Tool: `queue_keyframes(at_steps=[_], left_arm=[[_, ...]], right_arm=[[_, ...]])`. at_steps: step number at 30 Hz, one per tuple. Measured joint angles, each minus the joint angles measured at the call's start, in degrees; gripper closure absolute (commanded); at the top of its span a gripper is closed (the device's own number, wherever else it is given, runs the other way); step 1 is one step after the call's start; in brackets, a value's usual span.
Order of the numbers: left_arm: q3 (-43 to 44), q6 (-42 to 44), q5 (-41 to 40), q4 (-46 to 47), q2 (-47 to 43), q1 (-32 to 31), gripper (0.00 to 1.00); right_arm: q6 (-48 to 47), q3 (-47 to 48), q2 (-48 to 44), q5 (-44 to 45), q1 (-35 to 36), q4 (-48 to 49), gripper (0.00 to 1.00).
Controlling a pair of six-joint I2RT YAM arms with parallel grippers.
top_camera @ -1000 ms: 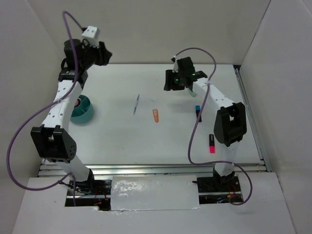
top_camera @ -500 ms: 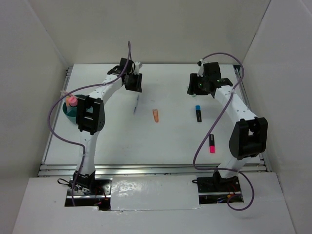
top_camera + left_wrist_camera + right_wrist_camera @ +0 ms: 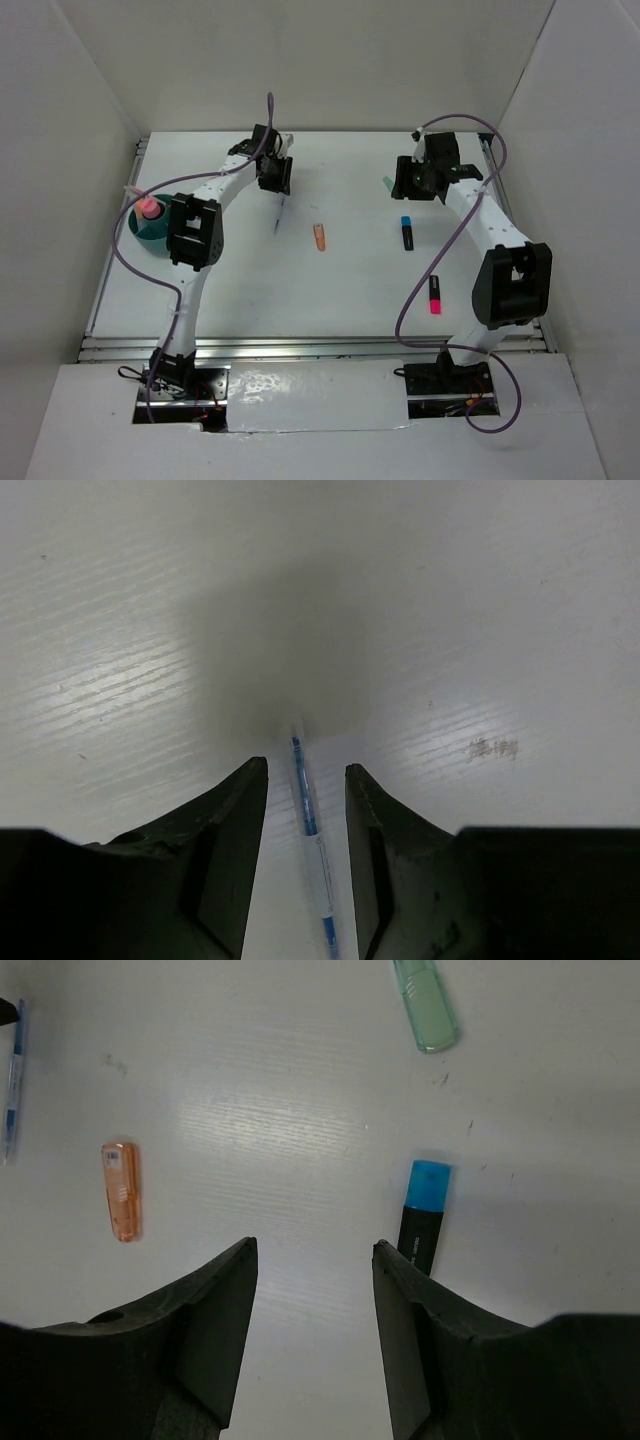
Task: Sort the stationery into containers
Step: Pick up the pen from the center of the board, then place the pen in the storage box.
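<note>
The white tabletop [image 3: 250, 290] is carrying everything. It looks smooth, so small plastic pieces are probably sliding easily on it if nudged.

The round teal tub [image 3: 152, 238] is sitting at the far left edge with a pink-capped tube [image 3: 148, 208] standing in it. It is well apart from the loose stationery.

The left gripper [image 3: 305, 770] is hanging low over the tabletop with its jaws parted and holding nothing. The right gripper [image 3: 312, 1247] is likewise spread, gripping nothing and facing bare tabletop.

The black marker with a blue cap [image 3: 424, 1222] is lying just right of the right gripper's finger. It looks stiff and light, and the mid-barrel is likely offering the safest hold.

A pink-and-black highlighter [image 3: 435, 294] is lying nearer the arm bases.

The stubby orange piece [image 3: 121, 1190] and the pale green piece [image 3: 425, 1002] are lying flat and apart. Both look like rigid translucent plastic, light, and best pinched across their narrow width.

The thin blue pen [image 3: 305, 800] is lying between the left gripper's fingers, lengthwise along the gap with a sliver of tabletop showing on each side. It is slim, light and probably prone to rolling or pivoting. Closing near its middle seems wiser than at the tip, and low enough that the fingers are not skating over it.
</note>
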Motion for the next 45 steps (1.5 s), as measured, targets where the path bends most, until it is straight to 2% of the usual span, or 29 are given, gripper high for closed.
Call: queue_keyframes(at_steps=[4, 9, 10, 12, 16, 19, 22, 26, 29, 32, 36, 45], left_arm=[[1.2, 0.1, -0.7, -1.2, 1.9, -0.8, 0.55], [2.5, 1.2, -2.3, -3.3, 3.0, -1.9, 0.64], [3.1, 1.4, -2.8, -3.7, 3.2, -2.1, 0.70], [3.7, 1.5, -3.8, -4.3, 3.7, -2.4, 0.76], [3.7, 2.3, -4.6, -5.3, 3.8, -2.7, 1.00], [2.2, 2.8, -4.2, -5.1, 2.8, -2.6, 1.00], [-7.5, 2.7, -0.2, -1.9, -2.9, -1.1, 1.00], [-30.1, -0.8, 9.0, 11.0, -17.6, 5.1, 1.00], [-40.0, -3.9, 13.3, 23.4, -28.6, 11.0, 1.00], [-41.3, -6.3, 17.5, 36.3, -36.2, 16.1, 1.00], [-41.9, -8.9, 24.1, 51.4, -41.8, 22.3, 1.00], [-49.5, -13.5, 36.0, 71.6, -39.3, 38.0, 1.00]], right_arm=[[0.0, 0.0, 0.0, -0.3, 0.0, 0.0, 0.44], [0.0, 0.3, 0.0, -0.5, -0.1, 0.0, 0.44], [0.0, 0.4, 0.0, -0.5, -0.1, 0.0, 0.44], [0.0, 0.4, 0.0, -0.5, -0.1, -0.1, 0.44], [-0.2, 0.4, 0.0, -0.5, -0.1, 0.0, 0.45], [-0.2, 0.4, 0.0, -0.6, -0.1, 0.0, 0.45], [-0.2, 0.4, 0.1, -1.0, 0.0, 0.0, 0.45], [-0.2, 0.8, 0.3, -1.4, 0.4, -0.1, 0.45], [-0.2, 1.4, 0.7, -1.5, 0.9, -0.1, 0.46], [-0.2, 1.8, 1.2, -1.7, 1.7, -0.1, 0.46], [-0.3, 1.9, 1.3, -1.9, 2.7, -0.1, 0.45], [-1.3, 1.9, 1.3, -1.8, 4.6, -0.1, 0.45]])
